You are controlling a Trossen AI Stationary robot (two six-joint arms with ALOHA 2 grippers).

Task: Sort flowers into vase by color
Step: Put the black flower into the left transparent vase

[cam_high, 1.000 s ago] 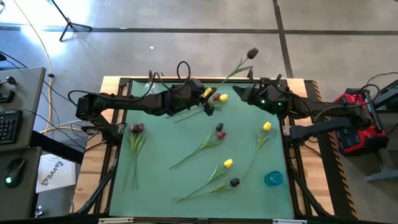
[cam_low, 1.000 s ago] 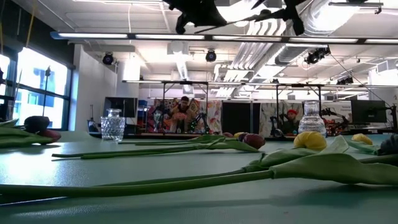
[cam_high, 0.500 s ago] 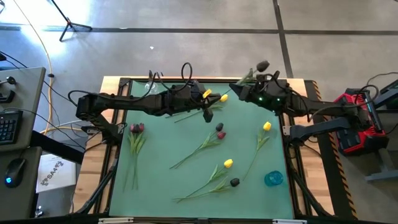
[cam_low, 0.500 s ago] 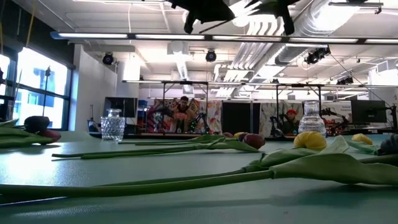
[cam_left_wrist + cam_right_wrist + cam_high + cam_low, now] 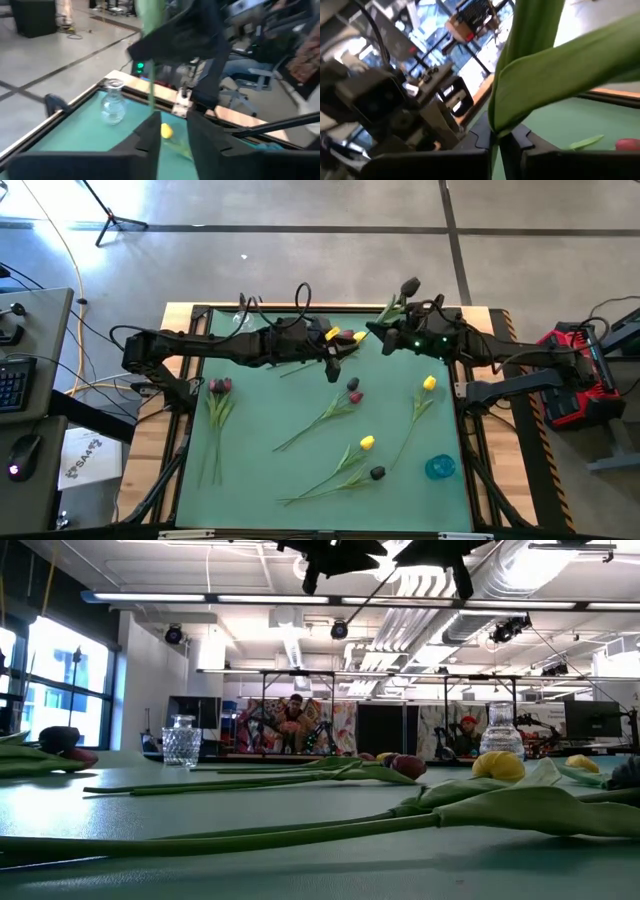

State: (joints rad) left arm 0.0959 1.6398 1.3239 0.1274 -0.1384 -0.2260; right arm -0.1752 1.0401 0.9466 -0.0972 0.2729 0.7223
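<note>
A black-headed tulip [image 5: 408,284] hangs in the air over the table's far middle. Its stem slants down from the head past both grippers to its tail end [image 5: 285,372]. My right gripper [image 5: 372,330] is shut on the stem below the leaves [image 5: 545,65]. My left gripper [image 5: 335,363] stands open farther down the stem; in its wrist view the stem [image 5: 150,75] runs down beside one finger [image 5: 152,125]. Other flowers lie flat on the green mat. A clear glass vase [image 5: 112,102] stands at the far right corner and another [image 5: 182,740] at the far left. My right gripper pinches the tulip's stem [image 5: 495,122] between its two fingers, just below where the broad leaves spread. The fingers come about level from the table's right. The flower is lifted clear and tilted, with its head up toward the far right. My left gripper has the stem next to one finger; whether it touches, I cannot tell.
On the mat lie a yellow head [image 5: 358,337] and a red head just under the grippers, a red pair [image 5: 218,386] at the left, a black and red pair [image 5: 353,390] in the middle, yellow ones [image 5: 429,383] [image 5: 367,443], a black one [image 5: 377,473] and a blue vessel [image 5: 440,467].
My right gripper has gone toward the table's left, rolling as it went, and has taken hold of the stem near my left gripper. My left wrist has turned. The tulip has tipped: its black head has swung down from its far position toward the table's far edge.
</note>
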